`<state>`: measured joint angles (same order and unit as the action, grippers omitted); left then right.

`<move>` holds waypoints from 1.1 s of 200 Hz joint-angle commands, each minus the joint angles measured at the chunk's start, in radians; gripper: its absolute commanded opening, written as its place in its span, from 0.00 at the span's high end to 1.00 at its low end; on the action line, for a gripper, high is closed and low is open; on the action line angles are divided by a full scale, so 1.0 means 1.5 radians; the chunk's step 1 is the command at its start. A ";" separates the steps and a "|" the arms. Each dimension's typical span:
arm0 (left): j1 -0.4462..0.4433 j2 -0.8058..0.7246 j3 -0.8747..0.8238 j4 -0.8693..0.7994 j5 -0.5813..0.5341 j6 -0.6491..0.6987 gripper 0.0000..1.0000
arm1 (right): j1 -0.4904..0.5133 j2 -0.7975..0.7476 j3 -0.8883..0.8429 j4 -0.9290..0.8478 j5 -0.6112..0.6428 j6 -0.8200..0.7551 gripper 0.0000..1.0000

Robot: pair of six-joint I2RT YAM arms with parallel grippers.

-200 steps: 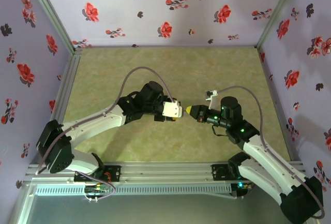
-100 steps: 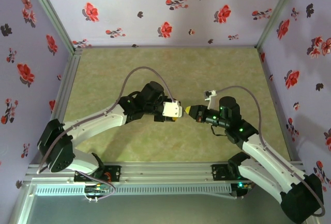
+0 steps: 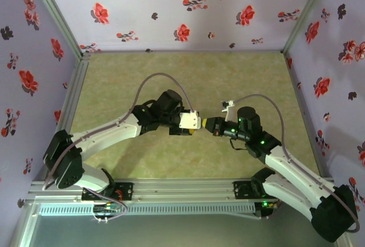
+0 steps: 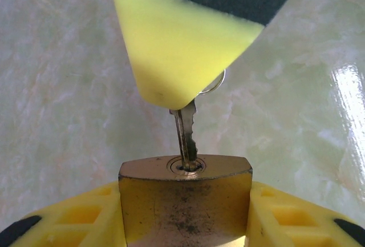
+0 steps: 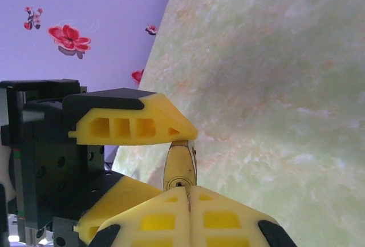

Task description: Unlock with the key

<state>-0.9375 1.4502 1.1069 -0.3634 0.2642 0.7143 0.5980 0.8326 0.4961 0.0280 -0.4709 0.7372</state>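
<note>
Padlock (image 4: 185, 207): clamped by its sides in left gripper (image 3: 195, 123), keyway (image 4: 187, 166) presented at 12 o'clock in the left wrist view so the key can be received.
Key (image 4: 186, 136): bow pinched in right gripper (image 5: 188, 193), held in line with the keyway.
Container: keyway, holding the blade tip only. Insertion is judged partial.

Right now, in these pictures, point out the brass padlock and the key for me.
brass padlock (image 4: 185, 207): left wrist view, on the middle of its scuffed brass body.
key (image 4: 185, 133): left wrist view, on the toothed blade just above the padlock.
</note>
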 commanded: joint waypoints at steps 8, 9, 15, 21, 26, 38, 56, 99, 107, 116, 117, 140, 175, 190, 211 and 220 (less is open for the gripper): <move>-0.009 -0.007 0.074 0.072 0.110 -0.033 1.00 | 0.024 0.019 -0.017 0.014 -0.008 -0.067 1.00; -0.009 -0.007 0.075 0.072 0.112 -0.033 1.00 | 0.024 0.019 -0.017 0.015 -0.009 -0.068 1.00; -0.009 -0.008 0.080 0.071 0.121 -0.035 1.00 | 0.025 0.023 -0.021 0.018 -0.013 -0.075 1.00; -0.009 -0.009 0.084 0.070 0.127 -0.038 1.00 | 0.025 0.026 -0.022 0.020 -0.020 -0.083 1.00; -0.009 -0.011 0.087 0.068 0.132 -0.040 1.00 | 0.024 0.029 -0.022 0.020 -0.025 -0.091 1.00; -0.009 -0.013 0.094 0.063 0.144 -0.043 1.00 | 0.024 0.032 -0.023 0.019 -0.032 -0.104 1.00; -0.009 -0.015 0.100 0.066 0.151 -0.052 1.00 | 0.024 0.041 -0.021 0.022 -0.035 -0.110 1.00; -0.012 -0.022 0.080 0.126 0.148 -0.072 1.00 | 0.026 0.094 -0.048 0.157 -0.099 -0.033 1.00; -0.015 -0.019 0.084 0.125 0.148 -0.069 1.00 | 0.029 0.103 -0.045 0.150 -0.103 -0.037 1.00; -0.016 -0.015 0.089 0.124 0.149 -0.070 1.00 | 0.034 0.111 -0.037 0.128 -0.099 -0.048 1.00; -0.017 -0.015 0.090 0.125 0.148 -0.071 1.00 | 0.034 0.111 -0.036 0.125 -0.097 -0.050 1.00; -0.016 -0.013 0.085 0.170 0.129 -0.091 1.00 | 0.041 0.120 -0.038 0.134 -0.081 -0.032 1.00; -0.016 -0.015 0.069 0.238 0.136 -0.126 1.00 | 0.047 0.119 -0.060 0.177 -0.059 0.011 1.00; -0.016 -0.014 0.068 0.241 0.163 -0.127 1.00 | 0.049 0.118 -0.064 0.171 -0.056 0.006 1.00; -0.016 -0.012 0.073 0.229 0.191 -0.126 1.00 | 0.050 0.118 -0.060 0.148 -0.064 -0.010 1.00; -0.016 -0.012 0.076 0.224 0.197 -0.127 1.00 | 0.051 0.117 -0.060 0.144 -0.067 -0.015 1.00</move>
<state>-0.9108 1.4570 1.1431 -0.4572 0.2478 0.5480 0.6102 0.9745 0.4358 0.3153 -0.4934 0.7364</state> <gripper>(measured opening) 0.453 0.042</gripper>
